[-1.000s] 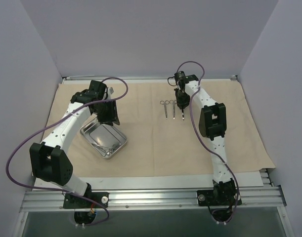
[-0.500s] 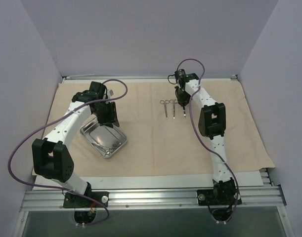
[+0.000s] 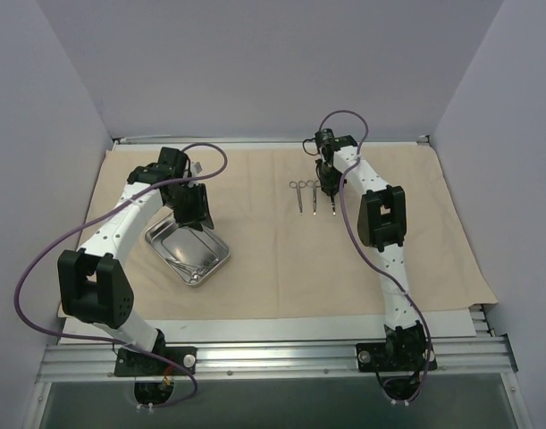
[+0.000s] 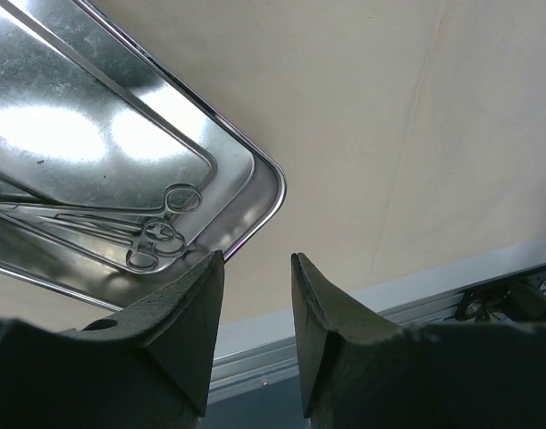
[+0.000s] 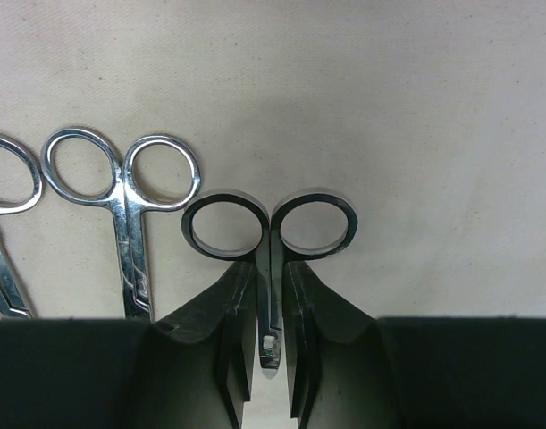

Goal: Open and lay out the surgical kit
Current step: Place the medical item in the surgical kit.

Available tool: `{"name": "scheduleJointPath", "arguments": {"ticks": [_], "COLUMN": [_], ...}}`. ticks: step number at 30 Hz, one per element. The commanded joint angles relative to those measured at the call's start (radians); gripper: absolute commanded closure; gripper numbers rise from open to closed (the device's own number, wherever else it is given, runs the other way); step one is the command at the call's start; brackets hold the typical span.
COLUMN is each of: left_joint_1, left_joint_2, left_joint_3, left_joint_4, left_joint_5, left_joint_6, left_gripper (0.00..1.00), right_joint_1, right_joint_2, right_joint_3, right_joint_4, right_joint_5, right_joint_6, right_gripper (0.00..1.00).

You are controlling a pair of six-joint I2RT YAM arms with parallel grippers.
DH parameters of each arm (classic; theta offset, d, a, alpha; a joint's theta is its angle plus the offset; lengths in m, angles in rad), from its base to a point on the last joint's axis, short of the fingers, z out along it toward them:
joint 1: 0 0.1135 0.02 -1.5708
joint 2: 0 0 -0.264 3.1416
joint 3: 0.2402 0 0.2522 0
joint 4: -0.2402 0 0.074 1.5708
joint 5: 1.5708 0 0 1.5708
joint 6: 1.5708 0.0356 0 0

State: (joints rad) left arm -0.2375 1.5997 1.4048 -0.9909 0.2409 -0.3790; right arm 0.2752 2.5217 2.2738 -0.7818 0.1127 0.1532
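The beige cloth wrap (image 3: 415, 232) lies spread flat over the table. The steel tray (image 3: 170, 234) sits on its left part, with several ring-handled instruments (image 4: 156, 237) in its near corner. My left gripper (image 3: 194, 210) hovers over the tray, open and empty; in the left wrist view (image 4: 257, 259) its tips are beside the tray's rounded corner (image 4: 274, 192). My right gripper (image 5: 270, 268) is shut on the shanks of a dark-looking instrument (image 5: 310, 223) just below its rings, down at the cloth. Two silver instruments (image 5: 121, 179) lie side by side to its left (image 3: 298, 195).
The cloth's near edge gives way to a white strip and a metal rail (image 3: 273, 353) in front of the arm bases. Grey walls close the left, back and right sides. Purple cables loop off both arms.
The left arm has drawn slightly back and left over the tray. The right gripper has hardly moved and stays at the third instrument.
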Motion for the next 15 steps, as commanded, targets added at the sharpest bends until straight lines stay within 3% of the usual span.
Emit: {"name": "scheduleJointPath", "arguments": {"ticks": [1,6,15], "left_joint_1": [0.010,0.018,0.027], "left_joint_2": [-0.003,-0.006,-0.015], "left_joint_3": [0.003,-0.006,0.000], "left_joint_4": [0.003,0.006,0.000], "left_joint_5": [0.017,0.020,0.026], "left_joint_6": [0.025,0.026,0.023], "left_gripper": [0.55,0.55,0.55], "right_joint_1": [-0.005,-0.005,-0.005], "right_joint_2": [0.014,0.003,-0.023], "right_joint_3": [-0.010,-0.028,0.001], "right_joint_4": [-0.016,-0.010,0.001], "right_joint_5": [0.033,0.036,0.036], "right_joint_6": [0.005,0.009,0.003], "right_gripper": [0.80,0.68,0.66]}}
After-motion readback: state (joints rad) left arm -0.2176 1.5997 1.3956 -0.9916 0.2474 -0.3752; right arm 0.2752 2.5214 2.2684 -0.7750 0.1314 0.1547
